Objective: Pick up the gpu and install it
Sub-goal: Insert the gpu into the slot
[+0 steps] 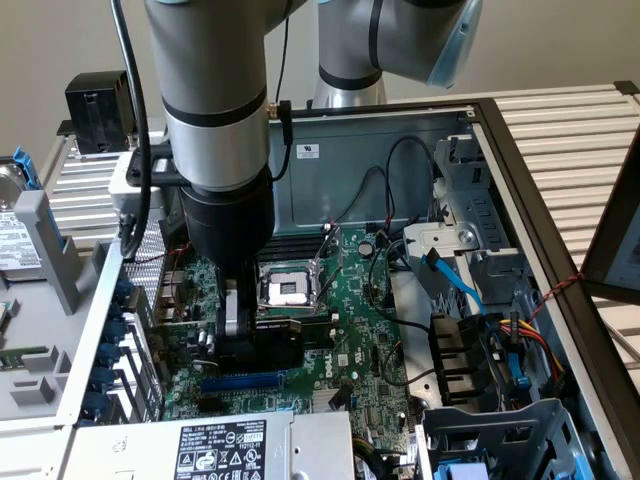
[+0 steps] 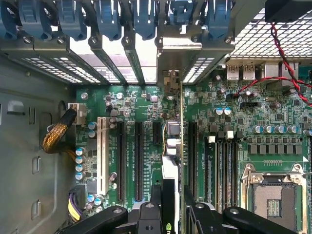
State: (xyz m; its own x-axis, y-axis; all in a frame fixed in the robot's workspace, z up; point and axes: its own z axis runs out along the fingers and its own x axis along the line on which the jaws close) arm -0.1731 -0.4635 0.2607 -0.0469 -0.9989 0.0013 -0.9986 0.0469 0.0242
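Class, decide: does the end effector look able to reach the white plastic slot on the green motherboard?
Probably yes: the white slot lies bare near the end effector, nothing crossing it.

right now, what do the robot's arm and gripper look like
The arm is a thick silver-grey metal tube with a black band, ending in a black cylindrical wrist. A pale blue plastic cap covers one joint. Black cables run down beside it. The gripper has black linkage fingers with silver bolts.
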